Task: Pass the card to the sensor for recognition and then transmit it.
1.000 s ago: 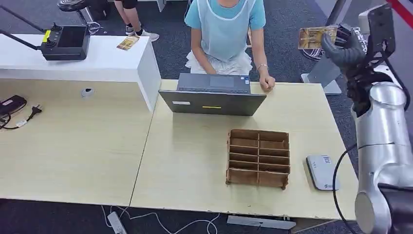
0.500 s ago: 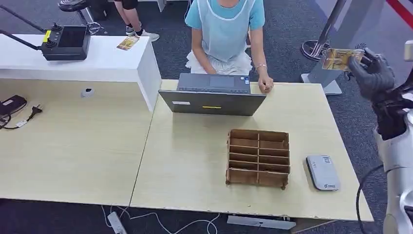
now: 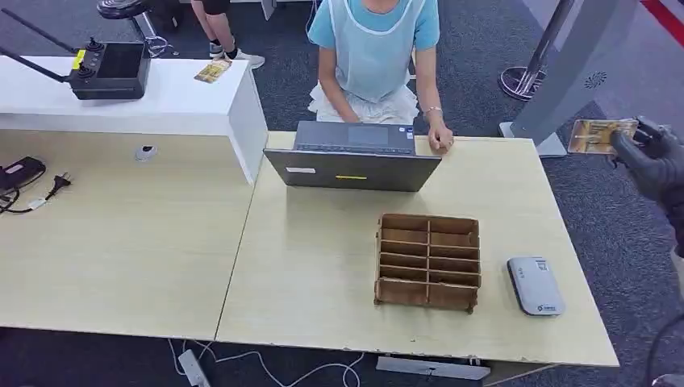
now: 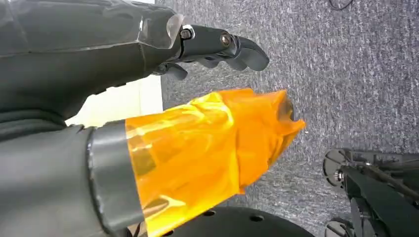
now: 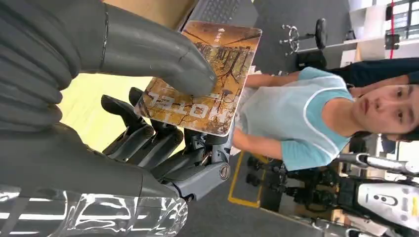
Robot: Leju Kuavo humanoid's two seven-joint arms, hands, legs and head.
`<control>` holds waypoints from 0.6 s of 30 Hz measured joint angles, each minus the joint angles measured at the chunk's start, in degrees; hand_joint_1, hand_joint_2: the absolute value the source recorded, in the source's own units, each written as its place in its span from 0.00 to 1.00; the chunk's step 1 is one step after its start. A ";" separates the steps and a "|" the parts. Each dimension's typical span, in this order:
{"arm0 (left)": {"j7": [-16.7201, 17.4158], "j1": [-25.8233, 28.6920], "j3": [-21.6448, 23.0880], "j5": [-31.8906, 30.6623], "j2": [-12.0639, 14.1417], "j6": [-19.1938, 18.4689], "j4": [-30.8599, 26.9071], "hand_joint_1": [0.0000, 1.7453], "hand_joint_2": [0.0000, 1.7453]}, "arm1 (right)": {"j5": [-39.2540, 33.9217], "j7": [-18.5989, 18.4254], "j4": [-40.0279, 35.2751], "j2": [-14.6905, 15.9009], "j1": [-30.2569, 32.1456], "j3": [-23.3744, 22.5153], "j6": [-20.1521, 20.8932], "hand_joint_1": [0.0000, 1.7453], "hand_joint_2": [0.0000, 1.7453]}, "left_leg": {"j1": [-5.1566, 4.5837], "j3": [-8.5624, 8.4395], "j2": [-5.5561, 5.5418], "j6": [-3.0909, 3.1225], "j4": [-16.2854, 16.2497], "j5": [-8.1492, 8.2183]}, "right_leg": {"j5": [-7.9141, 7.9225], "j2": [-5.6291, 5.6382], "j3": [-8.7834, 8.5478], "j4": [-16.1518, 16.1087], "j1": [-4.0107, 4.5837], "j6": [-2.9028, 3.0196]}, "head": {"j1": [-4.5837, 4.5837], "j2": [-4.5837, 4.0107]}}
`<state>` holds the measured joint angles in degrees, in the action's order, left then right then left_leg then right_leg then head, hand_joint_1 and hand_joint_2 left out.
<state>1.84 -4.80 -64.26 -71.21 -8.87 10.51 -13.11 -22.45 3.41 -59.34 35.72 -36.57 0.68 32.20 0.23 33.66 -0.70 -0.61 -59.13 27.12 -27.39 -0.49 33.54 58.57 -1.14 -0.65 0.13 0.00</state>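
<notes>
One wooden divider box (image 3: 427, 261) is set on the worktop (image 3: 323, 266), its compartments seen bare. One grey card sensor (image 3: 534, 285) is laid just beside it. One card (image 3: 601, 135) is pinched by the right hand (image 3: 649, 157), off the worktop's far right corner; the thumb pressed on its printed face is shown in the right wrist view. The left hand (image 4: 148, 98) is seen with fingers apart over carpet, holding nothing. One laptop (image 3: 352, 157) is attended by a seated person (image 3: 373, 48).
</notes>
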 joint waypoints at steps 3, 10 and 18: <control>-0.04 0.00 -0.02 0.04 0.00 0.00 0.00 0.00 0.00 | -0.52 0.11 0.02 1.38 1.11 0.00 0.66 1.00 1.00 | 0.00 0.00 0.01 0.00 0.00 0.00 | 0.00 0.01 0.00 0.00 0.00 0.00 | 0.00 0.00; -0.06 0.00 -0.04 0.09 0.02 0.07 0.00 0.00 0.00 | -1.27 1.00 0.11 4.56 4.20 0.00 1.79 1.00 1.00 | 0.00 0.00 0.02 0.02 0.00 0.01 | 0.00 0.02 0.00 0.00 0.00 0.00 | 0.02 0.00; -0.39 -0.01 -0.04 -0.04 0.15 0.13 0.00 0.00 0.00 | -0.11 2.84 0.39 7.12 12.00 -0.15 1.38 1.00 1.00 | 0.00 -0.01 0.03 0.04 0.01 0.03 | 0.00 0.04 0.00 0.00 0.01 0.00 | 0.02 0.00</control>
<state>1.44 -4.81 -64.30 -71.25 -8.72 10.64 -13.11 -22.56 6.25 -58.95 42.84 -24.57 0.52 33.57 0.23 33.65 -0.67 -0.58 -59.12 27.15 -27.40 -0.45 33.54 58.57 -1.13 -0.65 0.15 0.00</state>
